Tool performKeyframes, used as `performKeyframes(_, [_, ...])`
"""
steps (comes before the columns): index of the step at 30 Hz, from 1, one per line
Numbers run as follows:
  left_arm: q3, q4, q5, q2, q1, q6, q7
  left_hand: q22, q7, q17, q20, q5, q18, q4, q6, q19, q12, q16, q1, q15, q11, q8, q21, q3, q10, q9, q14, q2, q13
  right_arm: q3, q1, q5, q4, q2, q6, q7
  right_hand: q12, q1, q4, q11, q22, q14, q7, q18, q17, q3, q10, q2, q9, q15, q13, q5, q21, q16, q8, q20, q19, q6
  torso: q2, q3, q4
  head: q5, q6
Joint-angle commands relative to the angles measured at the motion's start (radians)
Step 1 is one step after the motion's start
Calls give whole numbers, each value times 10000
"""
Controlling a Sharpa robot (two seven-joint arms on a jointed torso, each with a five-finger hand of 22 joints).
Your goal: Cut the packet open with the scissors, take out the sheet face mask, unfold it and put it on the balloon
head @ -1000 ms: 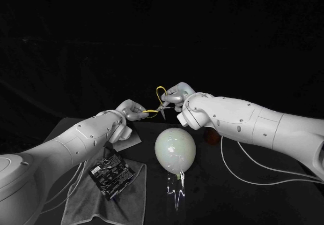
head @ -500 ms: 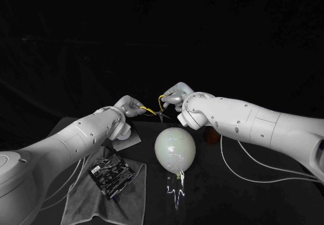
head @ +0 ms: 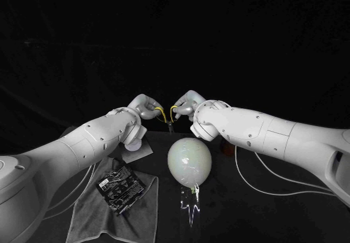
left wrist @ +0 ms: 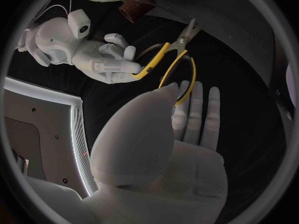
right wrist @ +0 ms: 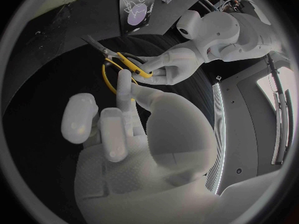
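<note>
Early stage. Scissors (head: 166,115) aloft behind balloon (head: 189,160), blades down. Left robot hand (head: 143,107) and right robot hand (head: 187,104) each pinch one yellow loop. Packet (head: 122,187) lies on cloth (head: 109,223), apparently uncut. Left to do: cutting, mask out, unfolding, placing.

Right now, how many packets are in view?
2. A black printed packet lies on the grey towel; a second packet lies beyond it, partly hidden by the left arm. More may be hidden behind the arms.
</note>
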Motion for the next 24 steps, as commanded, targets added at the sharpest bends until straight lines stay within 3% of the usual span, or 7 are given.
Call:
performKeyframes(1, [17, 219, 103, 73, 57, -274, 190, 99, -20, 49, -25, -13, 68, -249, 77, -133, -43, 139, -424, -22, -15, 107, 136, 384, 91, 82, -92, -83, 25, 0, -25, -434, -105, 140, -81, 61, -34, -75, 3, -26, 1461, 385, -7, 46, 13, 76, -31, 62, 1738, -91, 13, 22, 38, -32, 195, 0, 42, 53, 7, -4, -2, -21, -3])
performKeyframes(16, [30, 423, 482, 174, 119, -84, 371, 264, -53, 143, -18, -32, 77, -906, 168, -258, -1, 398, -953, -74, -63, 236, 346, 526, 217, 186, -110, -213, 65, 5, -57, -173, -93, 242, -453, 474, -49, -101, -28, -44, 1480, 404, -27, 49, -4, 55, -15, 53, 1799, -104, 34, 23, 46, -28, 205, -7, 63, 46, 22, -3, -16, -32, 5])
performKeyframes(24, [33, 450, 570, 173, 124, -12, 364, 288, -62, 154, -16, -32, 80, -985, 186, -278, 5, 434, -1030, -82, -73, 246, 376, 554, 234, 193, -111, -219, 71, 8, -58, -103, -34, 158, -512, 556, -54, -92, -40, -44, 1482, 406, -26, 50, -3, 68, -18, 56, 1805, -106, 36, 23, 46, -27, 203, -9, 64, 41, -7, -3, -20, -34, -1])
